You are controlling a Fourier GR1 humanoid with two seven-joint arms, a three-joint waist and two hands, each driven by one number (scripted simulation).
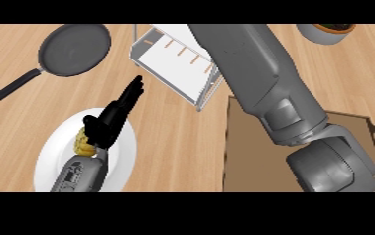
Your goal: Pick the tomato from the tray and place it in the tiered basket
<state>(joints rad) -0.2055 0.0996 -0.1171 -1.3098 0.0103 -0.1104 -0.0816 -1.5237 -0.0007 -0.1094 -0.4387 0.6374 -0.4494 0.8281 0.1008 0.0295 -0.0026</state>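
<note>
The tiered basket [173, 63], a wire frame with a white shelf, stands at the top middle of the counter. My right forearm [256, 75] crosses above its right side and runs out past the top of the view, so the right hand does not show. The brown tray [245, 149] lies at the lower right, mostly covered by that arm. No tomato shows anywhere. My left hand [110, 120] hangs open over a white plate [55, 149], its fingers straight and pointing toward the basket's near left corner.
A dark frying pan [73, 48] with its handle toward the left edge lies at the upper left. A yellow object [86, 145] sits on the white plate under my left hand. A potted plant in a pale pot [326, 32] stands at the top right corner.
</note>
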